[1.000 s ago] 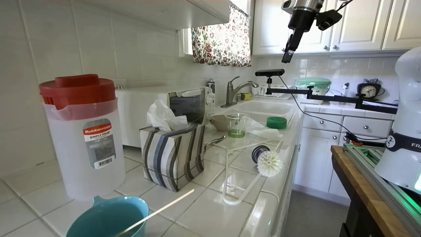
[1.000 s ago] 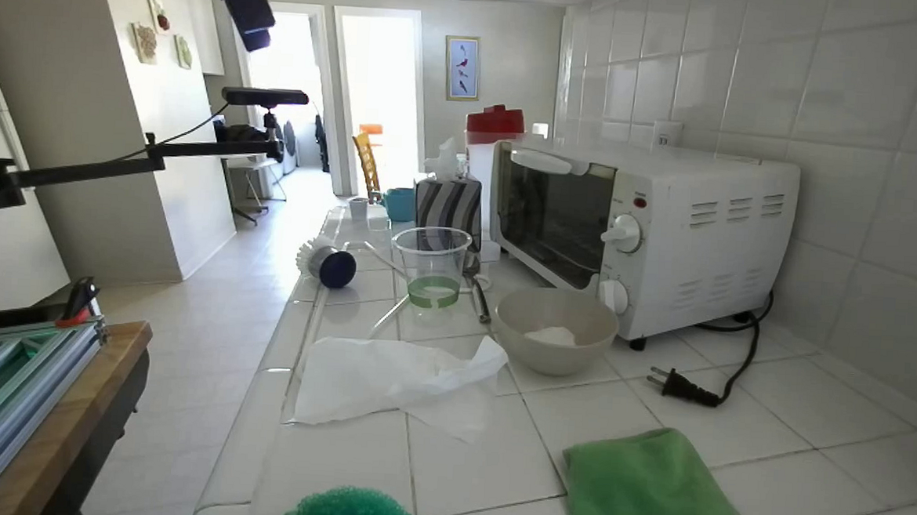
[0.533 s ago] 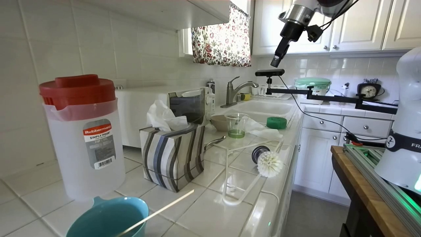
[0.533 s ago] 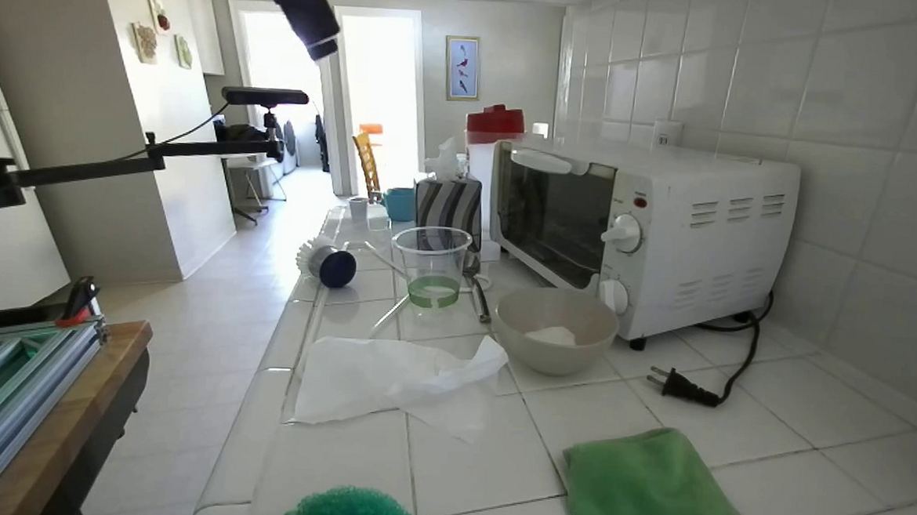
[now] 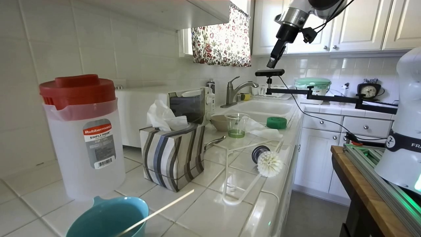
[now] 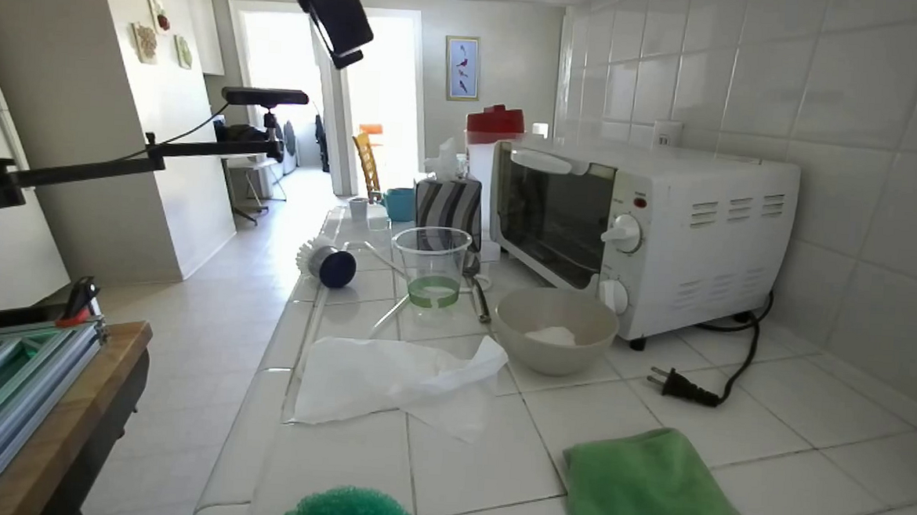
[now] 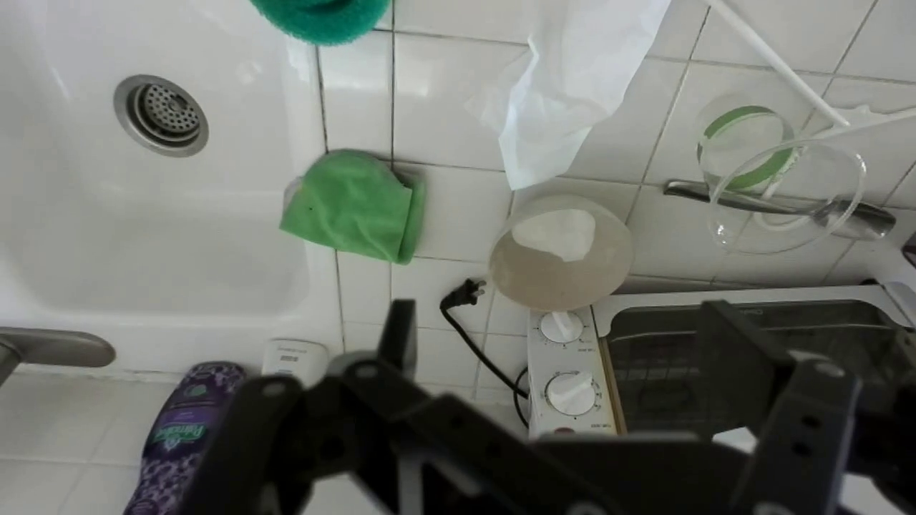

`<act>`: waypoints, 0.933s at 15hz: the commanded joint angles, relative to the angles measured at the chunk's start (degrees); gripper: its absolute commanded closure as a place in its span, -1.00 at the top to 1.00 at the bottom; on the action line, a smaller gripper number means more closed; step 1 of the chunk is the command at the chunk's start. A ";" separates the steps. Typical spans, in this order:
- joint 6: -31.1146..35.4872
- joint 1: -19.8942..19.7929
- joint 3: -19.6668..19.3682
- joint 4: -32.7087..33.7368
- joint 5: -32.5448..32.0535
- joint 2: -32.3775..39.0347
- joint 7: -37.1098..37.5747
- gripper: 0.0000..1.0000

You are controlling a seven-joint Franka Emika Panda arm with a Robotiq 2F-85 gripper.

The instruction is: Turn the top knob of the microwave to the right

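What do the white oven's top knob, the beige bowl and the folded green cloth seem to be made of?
Top knob: probably smooth molded plastic; it is plain white with rounded edges. Beige bowl: dull, evenly coloured; plastic, ceramic or pressed fibre, the look leaves it open. Folded green cloth: a soft textile, perhaps microfibre; no gloss shows, and it lies in limp layers.

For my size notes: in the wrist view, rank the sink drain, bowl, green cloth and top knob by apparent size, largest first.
1. Bowl and green cloth: too alike to rank
2. Sink drain
3. Top knob
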 commanded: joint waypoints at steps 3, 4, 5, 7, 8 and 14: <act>-0.68 -4.40 -1.91 6.00 0.23 8.87 -1.88 1.00; -1.17 -5.25 -2.58 8.10 0.12 11.26 -2.59 1.00; -1.16 -5.92 -3.03 9.96 -0.13 13.71 -3.01 1.00; -2.10 -5.52 -4.02 13.95 1.09 17.66 -5.51 1.00; -2.55 -5.13 -4.13 15.55 1.79 19.34 -6.73 1.00; -1.96 -1.86 -2.78 20.68 10.82 27.01 -17.56 1.00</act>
